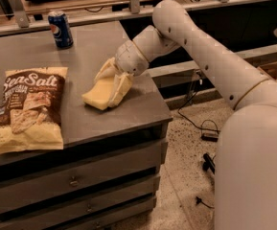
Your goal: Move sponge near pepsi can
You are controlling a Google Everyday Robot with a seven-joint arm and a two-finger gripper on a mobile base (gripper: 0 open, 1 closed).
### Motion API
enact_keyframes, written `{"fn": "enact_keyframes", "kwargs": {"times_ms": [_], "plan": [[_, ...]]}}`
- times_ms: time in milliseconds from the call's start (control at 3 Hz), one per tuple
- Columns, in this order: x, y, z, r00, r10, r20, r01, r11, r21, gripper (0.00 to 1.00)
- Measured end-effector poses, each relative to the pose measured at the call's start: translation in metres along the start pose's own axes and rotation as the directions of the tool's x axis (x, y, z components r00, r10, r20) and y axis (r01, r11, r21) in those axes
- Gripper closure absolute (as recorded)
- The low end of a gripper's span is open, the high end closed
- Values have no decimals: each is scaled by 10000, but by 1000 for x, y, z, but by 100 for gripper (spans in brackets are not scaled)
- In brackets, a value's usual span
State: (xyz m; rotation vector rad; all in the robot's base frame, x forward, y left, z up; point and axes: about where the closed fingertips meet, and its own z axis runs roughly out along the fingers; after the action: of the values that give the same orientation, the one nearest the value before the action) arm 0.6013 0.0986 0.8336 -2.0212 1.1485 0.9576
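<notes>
The biggest thing in the room is the white robot arm (200, 51). It rises from the rounded white body at 4 o'clock and reaches up and over to 12 o'clock. From the elbow joint there it bends down toward the middle of the scene.

Under it stands the grey metal drawer cabinet (80, 56), with a flat top and drawers down its front. It fills the left half of what I can see. To its right at 4 o'clock is the speckled floor (186, 166), and a few black cables (195, 123) trail across it.

The large brown-and-yellow "Sea Salt" chip bag (30, 109) lies flat at about 8 o'clock on the cabinet top. Its lower end reaches the front edge.

The pale yellow foam sponge (96, 97) sits at about 4 o'clock on the top, near the right-hand edge. It lies at a slant, with its lower corner resting on the surface. It is just to the right of the bag and clear of it.

The cream-coloured two-finger gripper (107, 87) has its jaws pressed in on the sponge. One finger lies along the upper left side of the sponge and the other along its right side, so it is pinching the foam between them.

The small dark blue pepsi can (60, 29), with a silver rim, stands upright at the far edge of the top, at 11 o'clock from the sponge. It is well apart from the sponge, with bare grey surface between them.
</notes>
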Motion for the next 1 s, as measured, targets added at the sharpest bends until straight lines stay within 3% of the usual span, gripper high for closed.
{"fn": "enact_keyframes", "kwargs": {"times_ms": [333, 667, 1000], "plan": [[0, -11, -35, 10000, 8, 97, -17, 9958, 914, 100], [2, -25, -77, 9995, 287, -145, -252, 9790, 2023, 100], [1, -23, -66, 9998, 186, -36, -177, 9844, 1753, 100]]}}
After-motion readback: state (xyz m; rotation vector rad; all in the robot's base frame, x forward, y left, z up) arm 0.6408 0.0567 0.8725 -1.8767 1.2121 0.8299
